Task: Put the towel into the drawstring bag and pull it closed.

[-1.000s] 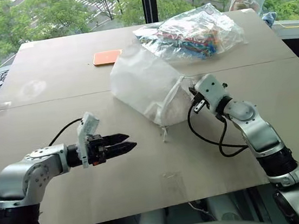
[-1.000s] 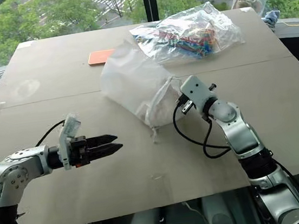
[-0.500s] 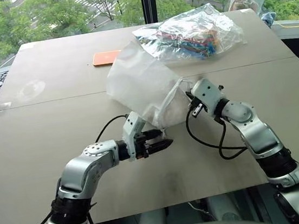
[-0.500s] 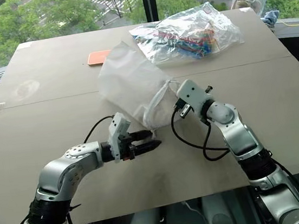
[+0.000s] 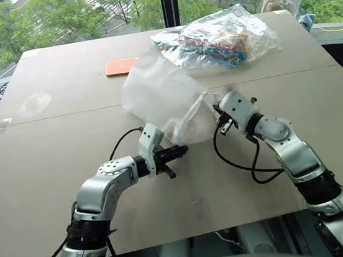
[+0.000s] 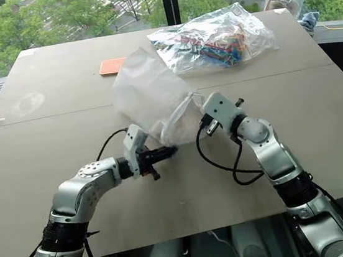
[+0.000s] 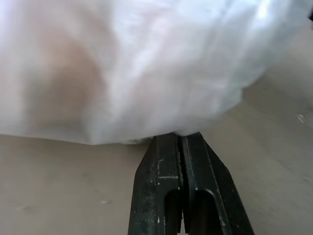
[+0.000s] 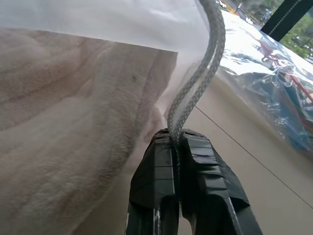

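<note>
- Two grippers work at the mouth end of the drawstring bag, one on each side of it.
- The right gripper has its black fingers pressed together on the thin white cord; in the right wrist view the cord rises straight out from between the tips.
- The left gripper also has its fingers pressed together, tips against the near lower edge of the bag. Whether they pinch the bag's film, the other cord end, or nothing, I cannot tell: the bag hangs over the tips.
- The towel is inside the bag, seen through the milky film as fluffy off-white folds just beside the right gripper's fingers.
- The bag lies near the middle of the table, its long axis running from the far closed end down toward the near mouth, which sits between the two grippers.
- From the right jaws the bag lies to the left and slightly far; from the left jaws it lies just far and to the right. Both arms are about equally close to the mouth.
- My judgement: the towel step is done, and closing remains. That turns on the cord being drawn away from the bag's body while the other side is held, so the pull should run across the bag's axis, outward to the right.
- Beyond the bag, on the far side of the table, lie a clear plastic bag of colourful items and a small orange card, well apart from both grippers.
</note>
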### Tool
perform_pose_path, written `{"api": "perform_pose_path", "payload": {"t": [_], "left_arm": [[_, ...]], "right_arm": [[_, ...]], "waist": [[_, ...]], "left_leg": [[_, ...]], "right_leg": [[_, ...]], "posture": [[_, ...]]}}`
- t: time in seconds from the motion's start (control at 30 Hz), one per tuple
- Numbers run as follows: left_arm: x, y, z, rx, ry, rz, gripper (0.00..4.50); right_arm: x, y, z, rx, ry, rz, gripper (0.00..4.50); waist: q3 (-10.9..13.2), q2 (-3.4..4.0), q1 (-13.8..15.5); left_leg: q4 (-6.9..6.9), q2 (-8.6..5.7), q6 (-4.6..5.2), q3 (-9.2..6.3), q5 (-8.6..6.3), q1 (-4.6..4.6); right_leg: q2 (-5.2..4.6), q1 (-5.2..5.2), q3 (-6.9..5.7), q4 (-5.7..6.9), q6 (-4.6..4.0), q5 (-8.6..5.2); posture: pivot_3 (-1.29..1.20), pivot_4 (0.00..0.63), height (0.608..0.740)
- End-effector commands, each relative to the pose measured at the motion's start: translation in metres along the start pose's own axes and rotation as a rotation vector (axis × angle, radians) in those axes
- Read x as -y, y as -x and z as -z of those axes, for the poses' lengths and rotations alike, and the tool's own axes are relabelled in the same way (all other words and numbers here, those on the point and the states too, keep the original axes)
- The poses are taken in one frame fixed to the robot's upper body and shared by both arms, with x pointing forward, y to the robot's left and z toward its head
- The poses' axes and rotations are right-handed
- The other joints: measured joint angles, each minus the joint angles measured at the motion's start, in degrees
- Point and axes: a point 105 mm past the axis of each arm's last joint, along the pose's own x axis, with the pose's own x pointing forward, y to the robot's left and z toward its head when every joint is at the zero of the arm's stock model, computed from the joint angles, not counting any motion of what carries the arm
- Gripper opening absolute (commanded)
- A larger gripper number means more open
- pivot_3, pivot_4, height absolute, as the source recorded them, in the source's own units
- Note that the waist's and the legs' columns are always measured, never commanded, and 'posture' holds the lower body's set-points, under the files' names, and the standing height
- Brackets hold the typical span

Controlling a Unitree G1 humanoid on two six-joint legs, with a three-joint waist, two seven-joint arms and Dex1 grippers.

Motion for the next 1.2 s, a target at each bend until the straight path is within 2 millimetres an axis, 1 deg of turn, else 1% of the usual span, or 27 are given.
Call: {"api": "perform_pose_path", "payload": {"t": [0.03,0.07,0.13,0.2,0.27,0.3,0.43,0.5,0.53,0.57,0.6,0.67,0.73,0.8,0.83,0.87,0.93,1.0,1.07,1.13,1.17,1.2], "left_arm": [[-0.061,0.025,-0.054,0.258,-0.056,-0.392,0.03],[-0.070,0.033,-0.067,0.328,-0.078,-0.468,0.03],[-0.079,0.047,-0.094,0.459,-0.108,-0.559,0.03],[-0.087,0.064,-0.119,0.558,-0.135,-0.651,0.03],[-0.088,0.077,-0.144,0.624,-0.211,-0.704,0.03],[-0.087,0.081,-0.152,0.645,-0.240,-0.719,0.03],[-0.096,0.109,-0.197,0.755,-0.303,-0.843,0.03],[-0.104,0.121,-0.210,0.781,-0.294,-0.903,0.03],[-0.108,0.122,-0.211,0.767,-0.278,-0.908,0.03],[-0.110,0.120,-0.211,0.756,-0.278,-0.897,0.03],[-0.109,0.116,-0.212,0.747,-0.288,-0.870,0.03],[-0.100,0.100,-0.211,0.724,-0.301,-0.777,0.03],[-0.084,0.074,-0.203,0.664,-0.307,-0.629,0.03],[-0.055,0.047,-0.192,0.600,-0.359,-0.446,0.03],[-0.047,0.040,-0.188,0.576,-0.369,-0.391,0.03],[-0.041,0.036,-0.185,0.570,-0.365,-0.356,0.03],[-0.037,0.033,-0.182,0.568,-0.334,-0.324,0.03],[-0.032,0.030,-0.178,0.550,-0.332,-0.295,0.03],[-0.027,0.026,-0.170,0.515,-0.319,-0.261,0.03],[-0.020,0.024,-0.164,0.487,-0.341,-0.219,0.03],[-0.018,0.024,-0.165,0.492,-0.344,-0.214,0.03],[-0.021,0.027,-0.171,0.516,-0.327,-0.229,0.03]], "right_arm": [[0.027,0.004,-0.015,0.057,0.051,0.108,0.00],[0.031,0.005,-0.017,0.061,0.058,0.128,0.00],[0.042,0.006,-0.024,0.083,0.087,0.180,0.00],[0.059,0.009,-0.042,0.133,0.105,0.260,0.00],[0.078,0.016,-0.062,0.192,0.131,0.347,0.00],[0.084,0.018,-0.070,0.215,0.140,0.374,0.00],[0.118,0.037,-0.106,0.305,0.178,0.524,0.00],[0.136,0.049,-0.116,0.319,0.191,0.604,0.00],[0.142,0.052,-0.117,0.310,0.193,0.613,0.00],[0.141,0.052,-0.116,0.295,0.194,0.581,0.00],[0.134,0.050,-0.114,0.291,0.189,0.513,0.00],[0.116,0.046,-0.110,0.285,0.122,0.370,0.00],[0.093,0.044,-0.103,0.275,0.075,0.211,0.00],[0.059,0.047,-0.090,0.220,0.099,0.008,0.00],[0.048,0.049,-0.087,0.209,0.113,-0.058,0.00],[0.041,0.051,-0.083,0.194,0.096,-0.096,0.00],[0.035,0.054,-0.079,0.177,0.087,-0.129,0.00],[0.036,0.053,-0.076,0.162,0.077,-0.115,0.00],[0.035,0.053,-0.072,0.146,0.070,-0.122,0.00],[0.032,0.053,-0.069,0.135,0.066,-0.138,0.00],[0.032,0.052,-0.068,0.133,0.061,-0.136,0.00],[0.031,0.053,-0.068,0.130,0.056,-0.147,0.00]], "waist": [[0.00,-0.01,0.23],[0.00,-0.01,0.42],[0.00,-0.02,0.55],[0.00,-0.01,0.61],[0.00,-0.02,0.61],[0.00,-0.02,0.60],[0.00,-0.02,0.61],[0.00,-0.02,0.59],[0.00,-0.02,0.58],[0.00,-0.02,0.56],[-0.01,-0.02,0.55],[-0.01,-0.02,0.53],[-0.01,-0.02,0.51],[0.00,-0.01,0.64],[0.00,-0.01,0.68],[0.00,-0.02,0.58],[0.01,-0.03,0.30],[0.01,-0.03,-0.01],[0.01,-0.03,-0.41],[0.01,-0.03,-0.58],[0.01,-0.03,-0.65],[0.01,-0.03,-0.64]], "left_leg": [[0.01,0.00,0.00,-0.02,0.00,0.00],[0.04,0.00,0.00,-0.06,0.00,-0.03],[0.06,-0.01,0.00,-0.05,0.00,-0.05],[0.06,-0.02,-0.01,-0.02,0.01,-0.07],[0.06,-0.03,-0.02,-0.02,0.01,-0.12],[0.06,-0.04,-0.03,-0.01,0.01,-0.11],[0.04,-0.04,-0.04,-0.06,0.02,-0.12],[0.04,-0.05,-0.03,-0.07,0.02,-0.12],[0.04,-0.05,-0.03,-0.06,0.01,-0.12],[0.04,-0.07,-0.03,-0.05,0.01,-0.12],[0.04,-0.07,-0.03,-0.04,0.01,-0.12],[0.02,-0.07,-0.03,-0.04,0.01,-0.12],[0.00,-0.06,-0.02,-0.04,0.01,-0.12],[0.00,-0.06,-0.01,-0.06,0.01,-0.18],[0.00,-0.08,-0.01,-0.05,0.00,-0.19],[0.00,-0.08,0.00,-0.04,0.00,-0.21],[0.04,-0.07,0.00,-0.04,0.00,-0.19],[0.06,-0.04,0.00,-0.06,0.00,-0.14],[0.06,-0.02,0.00,-0.09,0.00,-0.08],[0.06,-0.02,0.00,-0.08,0.00,-0.06],[0.07,-0.02,0.00,-0.07,0.01,-0.06],[0.07,-0.02,0.00,-0.05,0.00,-0.06]], "right_leg": [[0.00,0.01,-0.02,0.00,0.00,0.00],[0.00,0.01,-0.07,0.00,0.00,0.01],[-0.01,0.01,-0.06,-0.01,0.00,0.01],[-0.05,0.00,-0.04,-0.03,0.00,0.01],[-0.06,-0.01,-0.04,-0.04,0.01,0.02],[-0.07,-0.01,-0.04,-0.03,0.01,0.02],[-0.06,-0.01,-0.09,-0.05,0.01,0.02],[-0.06,-0.01,-0.10,-0.04,0.01,0.02],[-0.06,-0.01,-0.10,-0.04,0.01,0.02],[-0.07,-0.01,-0.09,-0.05,0.01,0.02],[-0.07,-0.01,-0.09,-0.05,0.01,0.02],[-0.08,0.00,-0.08,-0.09,0.01,0.02],[-0.08,0.00,-0.10,-0.10,0.01,0.02],[-0.08,0.00,-0.12,-0.11,0.01,0.02],[-0.11,0.00,-0.13,-0.13,0.01,0.01],[-0.12,0.00,-0.12,-0.16,0.01,0.01],[-0.11,0.00,-0.10,-0.11,0.02,0.01],[-0.06,-0.01,-0.10,-0.01,0.01,0.01],[-0.02,0.00,-0.10,0.04,0.01,0.01],[-0.02,0.02,-0.09,0.05,0.01,0.01],[-0.02,0.02,-0.08,0.05,0.01,0.01],[-0.02,0.02,-0.07,0.04,0.01,0.01]], "posture": [[0.00,0.150,0.740],[0.00,0.150,0.740],[0.00,0.150,0.740],[0.00,0.150,0.740],[0.00,0.150,0.740],[0.00,0.150,0.740],[0.00,0.150,0.740],[0.00,0.150,0.740],[0.00,0.150,0.740],[0.00,0.150,0.740],[0.00,0.150,0.740],[0.00,0.150,0.740],[0.00,0.150,0.740],[0.00,0.150,0.740],[0.00,0.150,0.740],[0.00,0.150,0.740],[0.00,0.150,0.740],[0.00,0.150,0.740],[0.00,0.150,0.740],[0.00,0.150,0.740],[0.00,0.150,0.740],[0.00,0.150,0.740]]}}
